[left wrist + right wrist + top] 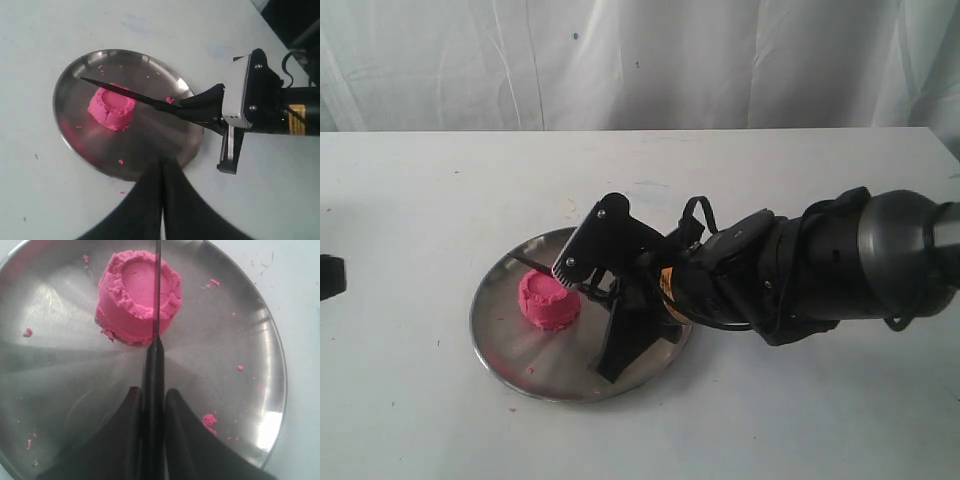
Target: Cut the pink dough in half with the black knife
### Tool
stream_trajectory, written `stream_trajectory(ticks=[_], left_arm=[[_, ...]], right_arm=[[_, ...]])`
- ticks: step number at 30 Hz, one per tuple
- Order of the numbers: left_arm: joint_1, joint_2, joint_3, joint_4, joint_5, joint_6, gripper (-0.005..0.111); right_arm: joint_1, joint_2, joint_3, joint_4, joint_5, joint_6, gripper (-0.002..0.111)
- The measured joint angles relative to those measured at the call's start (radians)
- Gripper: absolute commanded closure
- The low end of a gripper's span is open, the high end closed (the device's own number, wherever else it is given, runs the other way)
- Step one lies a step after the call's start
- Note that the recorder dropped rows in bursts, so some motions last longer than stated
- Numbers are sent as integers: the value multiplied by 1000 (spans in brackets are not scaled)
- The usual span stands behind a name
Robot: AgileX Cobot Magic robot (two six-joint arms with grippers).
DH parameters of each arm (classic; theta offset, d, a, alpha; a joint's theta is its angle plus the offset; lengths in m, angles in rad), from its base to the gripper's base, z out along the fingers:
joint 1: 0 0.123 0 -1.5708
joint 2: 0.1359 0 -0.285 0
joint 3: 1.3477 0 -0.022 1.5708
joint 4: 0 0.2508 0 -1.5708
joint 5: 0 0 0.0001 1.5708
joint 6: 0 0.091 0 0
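Pink crumbs [210, 420] dot the steel plate [260, 365]; right hand [152, 405] grips black knife [156, 315] over pink dough [137, 297].

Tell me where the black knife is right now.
Clamped in the right gripper, the black knife stretches over the steel plate, its blade across the pink dough.

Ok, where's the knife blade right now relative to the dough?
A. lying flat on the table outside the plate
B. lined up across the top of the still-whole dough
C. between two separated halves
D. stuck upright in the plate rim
B: the black knife, held in the right gripper, crosses the top of the pink dough, which is still in one piece on the steel plate.
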Motion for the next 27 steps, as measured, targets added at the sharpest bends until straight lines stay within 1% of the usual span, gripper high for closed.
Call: stream_trajectory(ticks=[3, 7, 8, 10, 14, 16, 20, 27], left_arm=[[0, 158, -55, -29, -28, 95, 107], [0, 333, -119, -41, -72, 140, 106], [0, 364, -130, -41, -79, 148, 105], [0, 435, -151, -41, -103, 162, 97], [0, 532, -162, -43, -169, 173, 78], [0, 570, -162, -43, -194, 179, 74], [0, 626, -162, -96, -205, 207, 73], [0, 687, -162, -254, -205, 352, 73]], right_arm=[[0, 0, 0, 0, -4, 0, 108], [0, 0, -2, 0, -12, 0, 108], [0, 0, -6, 0, -12, 0, 108], [0, 0, -13, 0, -12, 0, 108], [0, 0, -22, 0, -12, 0, 108], [0, 0, -22, 0, -12, 0, 108], [0, 12, -24, 0, -12, -2, 108], [0, 47, -32, 0, -12, -2, 108]])
